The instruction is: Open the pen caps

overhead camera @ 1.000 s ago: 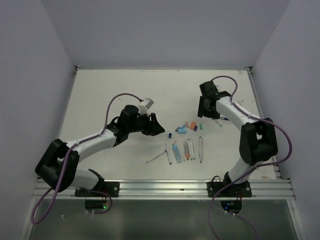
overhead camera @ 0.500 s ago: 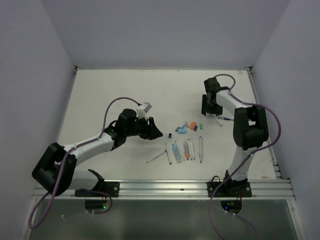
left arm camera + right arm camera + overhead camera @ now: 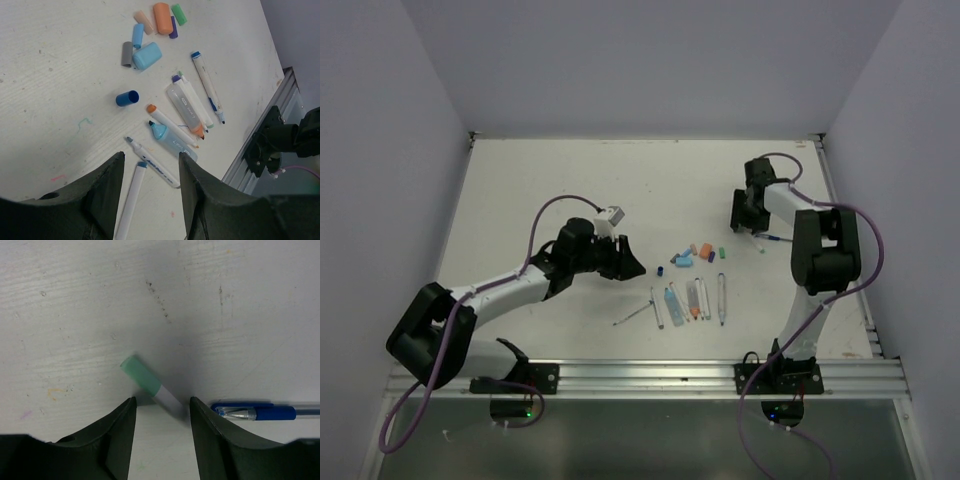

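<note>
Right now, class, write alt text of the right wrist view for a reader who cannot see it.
A green-capped white pen lies slantwise on the white table, its barrel running in between the open fingers. A blue pen lies at the picture's right edge.

The pen caps (image 3: 147, 55) lie behind a row of pens (image 3: 186, 107) on the table (image 3: 570, 180), two more pens (image 3: 150, 382) seemingly farther right.

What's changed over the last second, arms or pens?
The right gripper shifted toward the table's right edge as its arm folded up; it hangs open over a green-ended white pen, beside a blue pen. The left gripper drew slightly toward the near edge, open and empty. The loose caps and the row of pens lie where they were.
</note>
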Motion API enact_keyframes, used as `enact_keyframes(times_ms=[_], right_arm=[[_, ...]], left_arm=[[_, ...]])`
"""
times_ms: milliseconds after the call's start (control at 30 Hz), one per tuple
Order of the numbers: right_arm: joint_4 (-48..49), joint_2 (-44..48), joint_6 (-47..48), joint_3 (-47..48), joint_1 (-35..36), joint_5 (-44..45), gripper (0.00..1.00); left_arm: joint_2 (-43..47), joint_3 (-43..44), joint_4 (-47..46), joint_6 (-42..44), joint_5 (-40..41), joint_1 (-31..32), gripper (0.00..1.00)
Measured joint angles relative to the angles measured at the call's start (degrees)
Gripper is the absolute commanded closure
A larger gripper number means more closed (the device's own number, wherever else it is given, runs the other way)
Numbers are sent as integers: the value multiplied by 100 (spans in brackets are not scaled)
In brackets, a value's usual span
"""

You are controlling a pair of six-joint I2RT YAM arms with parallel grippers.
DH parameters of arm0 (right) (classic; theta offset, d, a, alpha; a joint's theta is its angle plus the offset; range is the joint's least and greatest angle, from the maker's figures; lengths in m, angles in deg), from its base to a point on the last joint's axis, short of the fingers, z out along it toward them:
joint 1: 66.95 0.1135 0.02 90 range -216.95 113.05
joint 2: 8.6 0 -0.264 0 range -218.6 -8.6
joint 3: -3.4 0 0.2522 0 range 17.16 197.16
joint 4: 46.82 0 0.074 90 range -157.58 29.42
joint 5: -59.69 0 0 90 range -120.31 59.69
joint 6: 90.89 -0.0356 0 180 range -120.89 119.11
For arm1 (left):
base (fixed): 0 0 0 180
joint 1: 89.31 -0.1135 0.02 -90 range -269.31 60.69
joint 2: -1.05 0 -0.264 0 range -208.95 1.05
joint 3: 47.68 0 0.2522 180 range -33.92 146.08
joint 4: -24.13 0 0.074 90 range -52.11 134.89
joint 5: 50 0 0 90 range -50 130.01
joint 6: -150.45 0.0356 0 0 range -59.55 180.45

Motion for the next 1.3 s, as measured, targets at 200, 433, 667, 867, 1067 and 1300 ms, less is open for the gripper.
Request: enact_keyframes(times_ms=[200,433,667,867,1067,1300], right_arm=[[507,289,-44,-492,-52,-111,80],[1038,581,-129,-988,-63,-197,100],[927,719,-111,-1034,114,-505,100],[483,1770,-146,-1314,931,-734,100],[544,3335,-391,-1838,2033,-1222,100],[704,4041,-675,-2618,2286,-1794,100]], left_arm=[[-50,0,0,-2,-2,-2,49],[-138,2,-20,-26,-125,-4,49],[-243,116,-70,-195,-398,-7,49],[-295,321,-402,-542,-660,-9,45],[-426,444,-798,-922,-901,-48,44],[-737,435,-1515,-1580,-1209,-81,44]])
